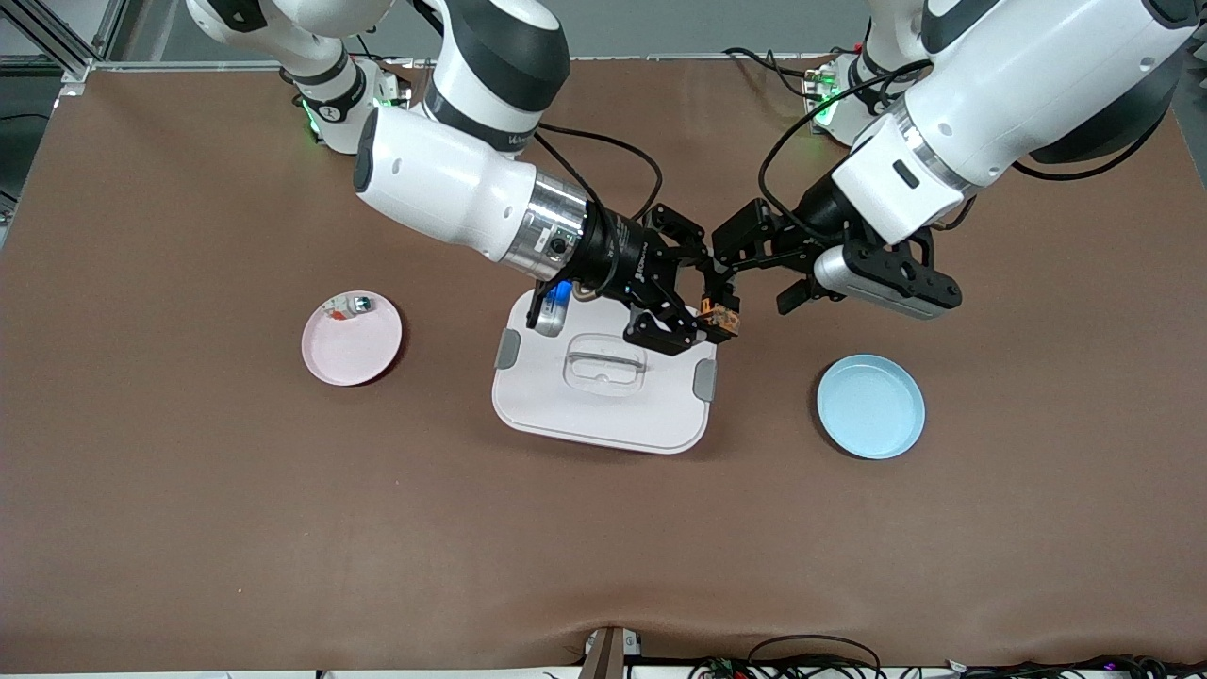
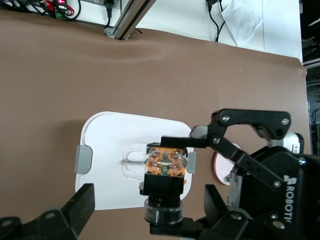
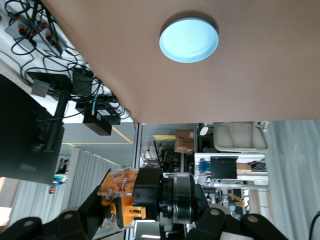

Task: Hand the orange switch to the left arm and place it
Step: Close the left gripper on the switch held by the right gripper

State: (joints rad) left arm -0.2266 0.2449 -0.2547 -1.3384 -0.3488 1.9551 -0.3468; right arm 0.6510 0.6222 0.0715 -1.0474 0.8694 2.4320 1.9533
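The orange switch (image 1: 719, 322), a small black block with orange parts and a clear cap, hangs in the air over the corner of the white box (image 1: 603, 401) at the left arm's end. My right gripper (image 1: 700, 316) is shut on it. My left gripper (image 1: 745, 283) is open, one finger on each side of the switch without touching it. In the left wrist view the switch (image 2: 165, 172) sits between my wide-open left gripper (image 2: 150, 202), over the box lid (image 2: 110, 150). In the right wrist view my right gripper (image 3: 147, 215) clamps the switch (image 3: 132, 195).
A pink plate (image 1: 352, 344) lies toward the right arm's end, with a small white-grey part with a green top (image 1: 361, 304) on it. A blue plate (image 1: 870, 407) lies toward the left arm's end; it also shows in the right wrist view (image 3: 189, 40).
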